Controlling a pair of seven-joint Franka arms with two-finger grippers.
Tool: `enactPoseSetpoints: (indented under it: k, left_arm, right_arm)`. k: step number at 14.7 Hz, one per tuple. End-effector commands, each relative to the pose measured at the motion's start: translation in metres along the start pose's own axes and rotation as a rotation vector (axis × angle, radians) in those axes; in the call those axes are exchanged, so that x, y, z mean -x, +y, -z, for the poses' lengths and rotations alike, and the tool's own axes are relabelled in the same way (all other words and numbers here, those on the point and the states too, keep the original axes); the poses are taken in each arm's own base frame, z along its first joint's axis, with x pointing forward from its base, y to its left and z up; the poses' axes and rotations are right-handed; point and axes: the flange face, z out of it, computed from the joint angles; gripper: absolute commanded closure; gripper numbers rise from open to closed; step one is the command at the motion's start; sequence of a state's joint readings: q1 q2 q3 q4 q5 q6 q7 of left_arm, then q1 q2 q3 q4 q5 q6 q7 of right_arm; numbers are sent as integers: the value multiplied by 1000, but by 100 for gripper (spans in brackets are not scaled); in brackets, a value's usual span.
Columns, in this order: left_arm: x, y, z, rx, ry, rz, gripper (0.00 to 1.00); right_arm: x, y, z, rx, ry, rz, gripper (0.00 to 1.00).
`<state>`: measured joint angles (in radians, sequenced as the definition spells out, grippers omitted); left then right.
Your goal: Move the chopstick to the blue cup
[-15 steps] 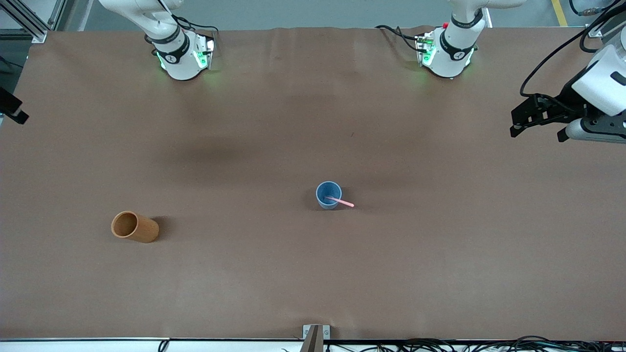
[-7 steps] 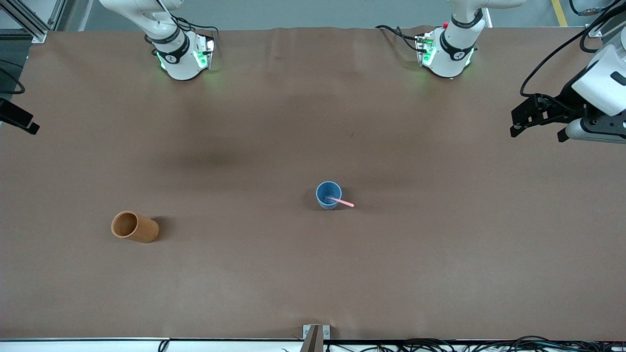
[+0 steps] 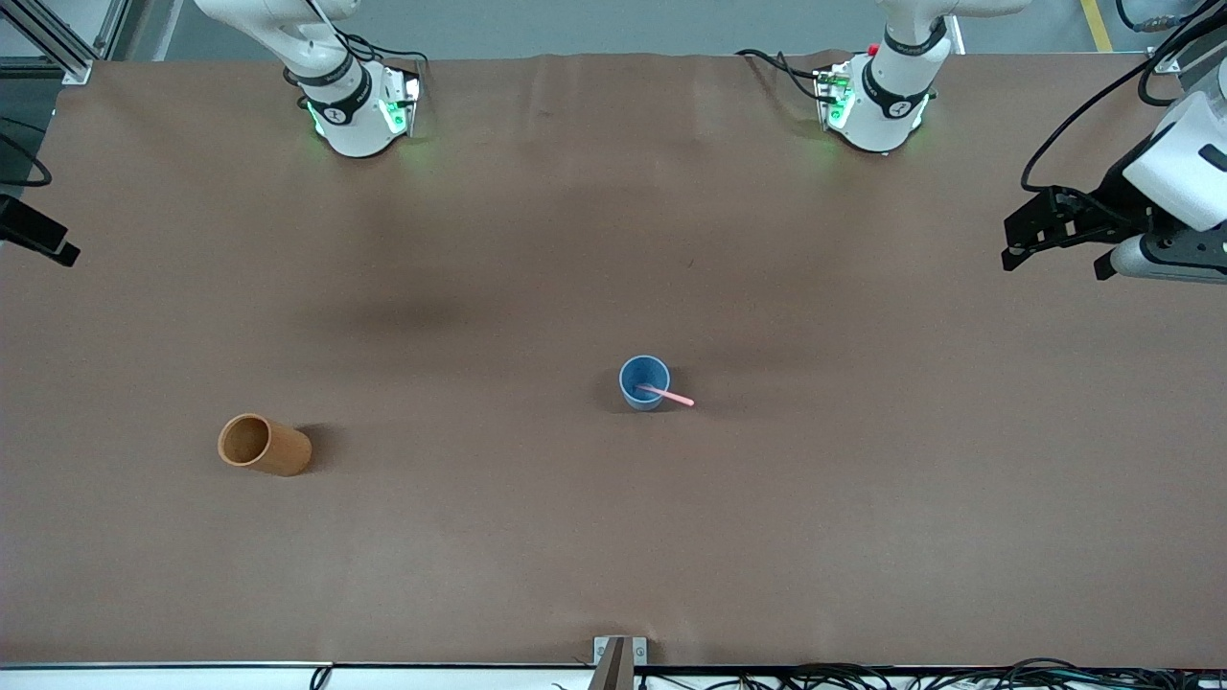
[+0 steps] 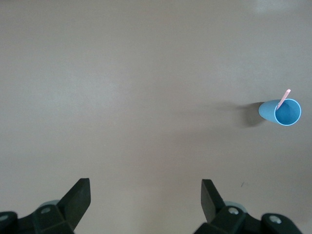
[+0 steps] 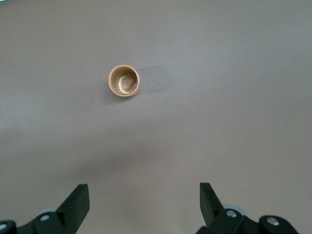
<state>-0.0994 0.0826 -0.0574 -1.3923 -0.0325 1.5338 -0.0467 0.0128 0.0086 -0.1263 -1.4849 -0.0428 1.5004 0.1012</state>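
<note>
On table [image 3: 613,537]: one chopstick [image 3: 668,394] (inside one blue cup [image 3: 643,380]), one orange cup [image 3: 264,445].

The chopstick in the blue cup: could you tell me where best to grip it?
Probably the free pink end of the chopstick, which leans out over the rim of the blue cup toward the left arm's end of the table. Come from above, clear of the cup.

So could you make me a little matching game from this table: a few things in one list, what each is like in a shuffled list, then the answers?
Things:
1. chopstick
2. blue cup
3. orange-brown cup
4. left gripper

Descriptions:
A. open, holding nothing
B. pink, leaning out over a rim
C. upright, empty, toward the right arm's end
D. upright mid-table, holding a stick

Pairs: 1-B, 2-D, 3-C, 4-A
</note>
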Motion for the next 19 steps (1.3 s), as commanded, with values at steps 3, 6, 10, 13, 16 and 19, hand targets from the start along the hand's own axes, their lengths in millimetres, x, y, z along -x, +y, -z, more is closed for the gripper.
enactPoseSetpoints:
  k: [3,6,10,13,16,19]
  left_arm:
    - [3,-2,2,5,-5,-5,0]
    - [3,-2,2,9,-5,-6,0]
    - [3,-2,2,12,-6,-7,0]
    - [3,-2,2,14,-6,-7,0]
    - [3,-2,2,14,-6,-9,0]
    - [3,-1,2,14,-6,-10,0]
  right_arm:
    - [3,14,3,-89,4,39,0]
    - [3,20,3,-110,4,58,0]
    - [4,16,4,-89,7,73,0]
    - [5,4,4,-54,7,98,0]
    - [6,1,4,-52,6,105,0]
    - [5,0,4,-47,6,107,0]
